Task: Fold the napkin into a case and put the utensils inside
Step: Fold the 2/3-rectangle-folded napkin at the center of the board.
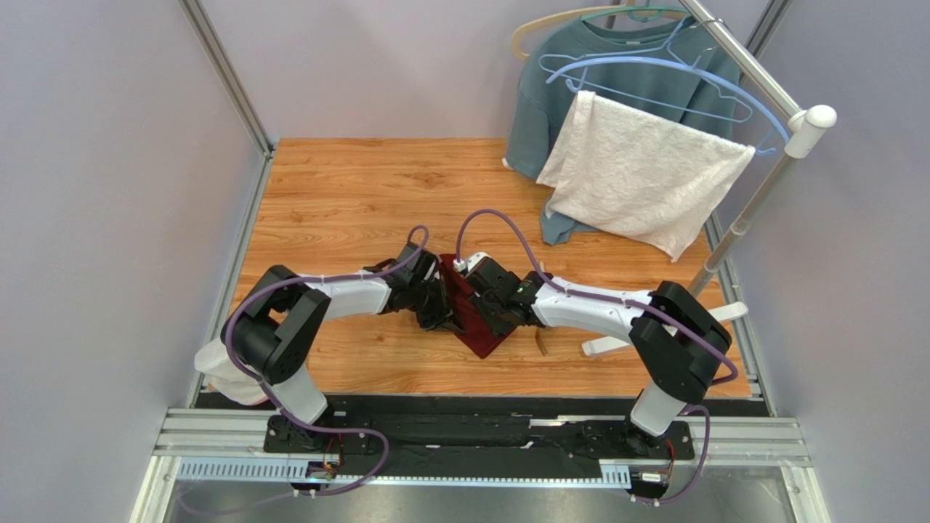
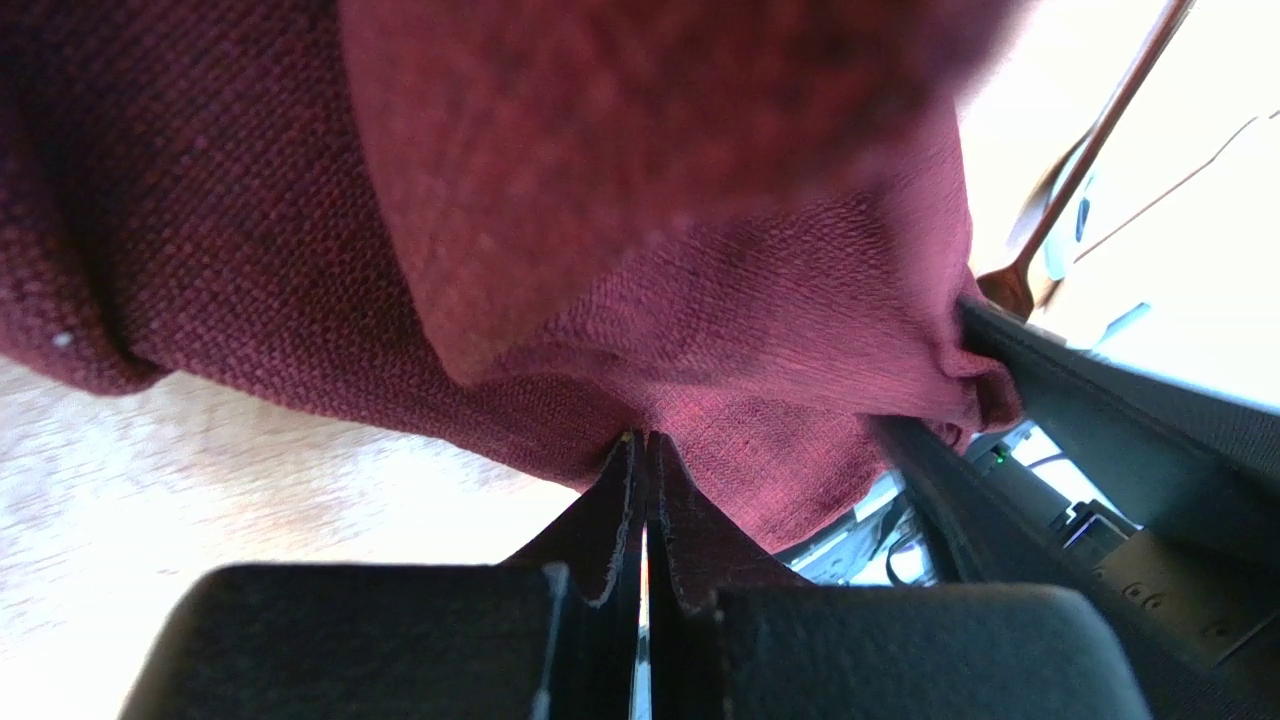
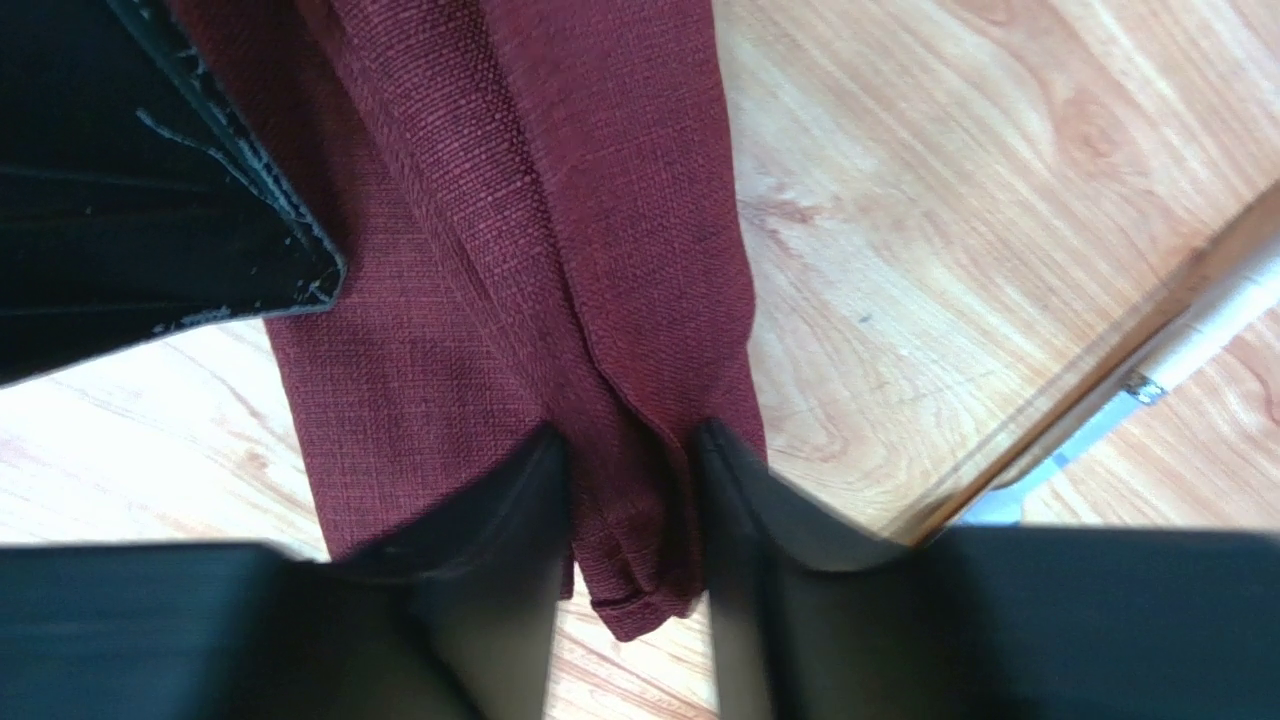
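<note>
The maroon napkin (image 1: 481,339) lies folded into a narrow strip on the wooden table (image 1: 338,196), between the two arms. My left gripper (image 1: 434,306) is shut, its tips (image 2: 646,441) pinching a bunched part of the napkin (image 2: 601,225), which rises in folds above them. My right gripper (image 1: 498,313) stands with its jaws apart (image 3: 631,450), one finger on each side of a raised fold at the near end of the napkin (image 3: 601,225). A golden-brown utensil (image 2: 1059,210) lies on the table just right of the cloth (image 1: 539,342).
A clothes rack pole (image 1: 753,207) stands at the right with a white towel (image 1: 644,174), a grey-blue sweatshirt (image 1: 546,98) and hangers on it. Its white foot (image 1: 611,347) rests near my right arm. A pale cloth (image 1: 218,371) hangs at the left table edge.
</note>
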Action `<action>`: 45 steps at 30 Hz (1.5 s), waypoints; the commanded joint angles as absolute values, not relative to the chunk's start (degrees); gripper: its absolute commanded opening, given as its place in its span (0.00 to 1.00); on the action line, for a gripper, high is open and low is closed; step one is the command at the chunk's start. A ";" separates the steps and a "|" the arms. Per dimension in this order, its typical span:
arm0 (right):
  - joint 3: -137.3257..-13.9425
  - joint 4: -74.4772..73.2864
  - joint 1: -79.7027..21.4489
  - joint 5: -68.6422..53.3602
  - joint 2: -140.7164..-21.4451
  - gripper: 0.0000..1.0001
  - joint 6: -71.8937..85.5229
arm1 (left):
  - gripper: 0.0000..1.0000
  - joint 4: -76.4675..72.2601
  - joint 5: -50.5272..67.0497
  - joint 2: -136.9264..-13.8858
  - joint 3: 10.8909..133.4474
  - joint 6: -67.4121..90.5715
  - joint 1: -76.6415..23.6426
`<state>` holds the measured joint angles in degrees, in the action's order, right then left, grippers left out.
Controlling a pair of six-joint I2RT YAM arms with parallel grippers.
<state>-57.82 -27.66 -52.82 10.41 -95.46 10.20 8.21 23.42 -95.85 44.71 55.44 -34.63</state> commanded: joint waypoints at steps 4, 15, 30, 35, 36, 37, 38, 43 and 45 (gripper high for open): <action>-63.28 -32.16 -53.35 14.33 -92.90 0.12 11.69 | 0.00 5.89 22.50 -96.77 44.47 56.60 -35.86; -67.32 -33.23 -54.05 0.79 -95.36 0.01 17.22 | 0.00 5.45 22.32 -98.26 45.79 57.13 -36.74; -62.58 -26.46 -53.00 -6.85 -101.34 0.09 20.57 | 0.00 8.26 20.66 -96.86 46.67 55.81 -36.91; -59.42 -23.83 -51.42 -10.88 -100.81 0.28 21.36 | 0.00 12.46 19.34 -93.53 47.28 53.01 -36.83; -57.59 -21.90 -50.46 -11.86 -100.55 0.32 21.88 | 0.01 13.61 18.29 -92.56 47.63 52.30 -36.83; -56.35 -20.84 -49.93 -14.13 -100.20 0.34 22.23 | 0.03 14.93 17.76 -91.42 47.98 51.60 -36.74; -55.21 -19.61 -49.31 -15.37 -100.02 0.35 22.76 | 0.07 17.64 17.14 -89.14 48.34 50.46 -36.65; -45.54 -6.26 -45.44 -24.24 -98.70 0.42 27.24 | 0.11 25.03 16.70 -84.12 52.29 48.96 -34.72; -43.43 -1.25 -44.57 -25.74 -98.53 0.44 28.03 | 0.13 25.49 16.96 -83.23 53.87 48.96 -33.58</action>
<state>-49.63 -10.15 -45.69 -20.56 -96.79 25.23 20.43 17.78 -86.80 49.30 51.31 -35.51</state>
